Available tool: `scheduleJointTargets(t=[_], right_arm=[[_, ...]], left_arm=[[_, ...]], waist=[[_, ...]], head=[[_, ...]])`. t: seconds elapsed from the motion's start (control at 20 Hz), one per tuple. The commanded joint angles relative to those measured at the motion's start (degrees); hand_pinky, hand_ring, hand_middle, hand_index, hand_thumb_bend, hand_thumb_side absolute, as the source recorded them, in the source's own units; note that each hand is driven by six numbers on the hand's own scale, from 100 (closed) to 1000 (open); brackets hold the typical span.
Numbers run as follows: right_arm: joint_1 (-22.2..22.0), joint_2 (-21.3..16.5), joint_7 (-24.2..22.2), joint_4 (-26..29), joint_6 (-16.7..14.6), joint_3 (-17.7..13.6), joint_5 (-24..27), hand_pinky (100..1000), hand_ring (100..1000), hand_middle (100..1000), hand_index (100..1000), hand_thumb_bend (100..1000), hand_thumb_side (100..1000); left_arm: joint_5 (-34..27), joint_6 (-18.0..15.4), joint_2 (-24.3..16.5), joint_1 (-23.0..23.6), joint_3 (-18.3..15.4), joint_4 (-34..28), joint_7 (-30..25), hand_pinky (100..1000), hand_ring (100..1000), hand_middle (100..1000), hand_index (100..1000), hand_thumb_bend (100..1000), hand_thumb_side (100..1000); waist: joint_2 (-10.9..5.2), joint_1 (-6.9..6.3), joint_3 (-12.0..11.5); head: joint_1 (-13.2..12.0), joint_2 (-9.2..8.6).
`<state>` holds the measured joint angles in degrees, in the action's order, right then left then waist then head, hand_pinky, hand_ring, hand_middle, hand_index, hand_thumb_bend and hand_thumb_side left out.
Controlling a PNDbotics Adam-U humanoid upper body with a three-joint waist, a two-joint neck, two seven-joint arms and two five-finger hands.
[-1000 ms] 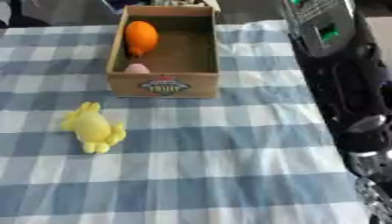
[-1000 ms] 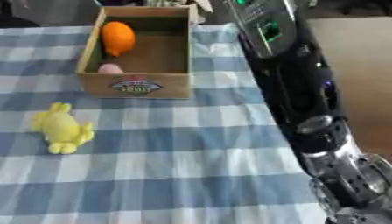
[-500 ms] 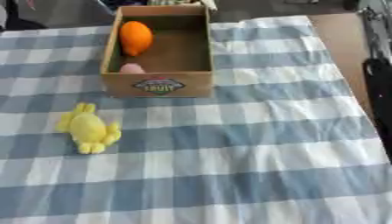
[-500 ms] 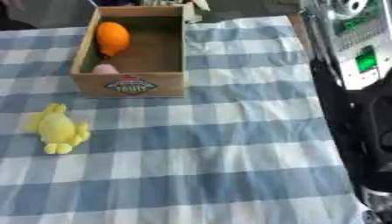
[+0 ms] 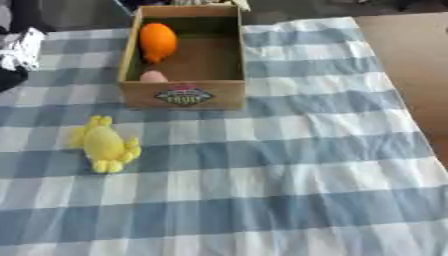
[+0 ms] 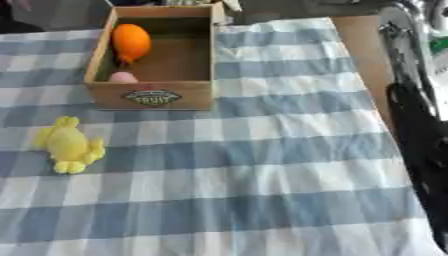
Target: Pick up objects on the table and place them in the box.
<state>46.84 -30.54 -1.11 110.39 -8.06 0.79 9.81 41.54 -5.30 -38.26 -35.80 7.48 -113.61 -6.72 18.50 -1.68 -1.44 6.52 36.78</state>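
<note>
A yellow soft toy [image 5: 106,145] lies on the blue and white checked cloth, left of the middle and in front of the box. The open cardboard box [image 5: 185,94] stands at the back. Inside it, against the left wall, lie an orange fruit [image 5: 157,41] and a small pink thing [image 5: 153,76]. My right arm [image 6: 418,125] shows, a black shape along the right edge of the right eye view. My right hand appears in that view.
The checked cloth [image 5: 262,175] covers the table. Bare brown table surface [image 5: 411,60] shows at the right past the cloth's edge. My left hand, white and dark, shows at the far left edge.
My right arm has drawn back to the right, out of the left eye view and to the edge of the right eye view. The toy and the box stay in place.
</note>
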Motion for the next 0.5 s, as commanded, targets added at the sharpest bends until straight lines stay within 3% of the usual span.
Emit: scheduleJointTargets(t=[0.05,0.3,0.5], right_arm=[[0.57,-1.84,0.46,1.37,0.21,-0.78,0.52,879,826,726,869,100,559],[0.47,-1.8,0.52,1.67,0.56,-0.82,0.48,879,825,726,867,100,562],[0.41,-1.73,0.39,1.9,0.75,-0.71,0.49,880,824,724,866,100,566]], left_arm=[[1.04,-3.71,-4.22,-0.87,0.6,-0.07,-7.55,678,836,816,945,100,426],[0.95,-10.32,-6.38,-1.67,1.87,1.74,-16.4,725,864,855,979,100,560],[0.93,-13.31,-6.91,-2.4,2.3,3.07,-23.27,743,882,868,989,150,676]], waist=[[-1.48,0.02,0.11],[-1.49,0.0,0.28],[-1.43,-0.06,0.33]], head=[[-0.28,0.36],[-0.36,0.13],[-0.4,0.0]])
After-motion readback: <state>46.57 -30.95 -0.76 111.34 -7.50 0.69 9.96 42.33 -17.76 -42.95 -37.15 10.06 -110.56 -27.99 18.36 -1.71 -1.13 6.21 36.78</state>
